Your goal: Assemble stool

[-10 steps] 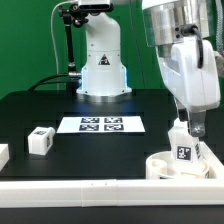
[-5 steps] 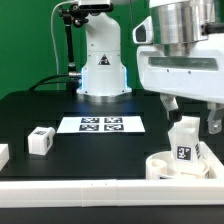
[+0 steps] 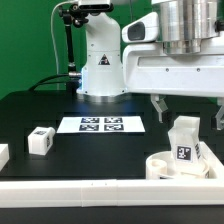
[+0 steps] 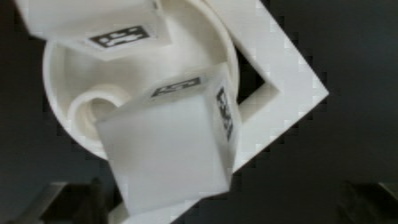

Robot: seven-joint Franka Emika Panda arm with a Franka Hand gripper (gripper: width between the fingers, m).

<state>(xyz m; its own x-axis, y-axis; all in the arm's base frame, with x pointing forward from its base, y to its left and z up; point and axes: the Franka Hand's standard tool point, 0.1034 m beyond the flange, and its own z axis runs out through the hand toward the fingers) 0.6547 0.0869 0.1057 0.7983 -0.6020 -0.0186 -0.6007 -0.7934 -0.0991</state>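
The stool's seat (image 3: 160, 166) lies on the table (image 3: 30, 110) at about 4 o'clock, reading the exterior view as a clock face with 12 at the arm's base (image 3: 100, 62). It is close behind the rail (image 3: 90, 190) that runs along the 6 o'clock edge. The seat is a shallow dish with a raised rim, and two legs stand upright inside it, one with its tag (image 3: 183, 152) facing the camera. The gripper (image 3: 188, 118) hangs right over that leg with its jaws wide apart, one finger (image 3: 157, 106) toward 9 o'clock of the leg's top and the other at the frame's 3 o'clock edge. It grips nothing. Only the exterior view shows the rest of the table. A loose leg (image 3: 40, 140) sits at about 8 o'clock, well apart from the seat. Another white part (image 3: 3, 154) is cut off at the 9 o'clock edge. The marker board (image 3: 100, 124) lies flat at the centre, in front of the base. Only the wrist view looks down into the seat (image 4: 75, 95). It shows the curved inner wall, one leg with a tag on it, and the other leg (image 4: 169, 150) rising from the dish toward the camera, with tags on two of its faces. A white slanted shape beside the leg is too blurred to name.
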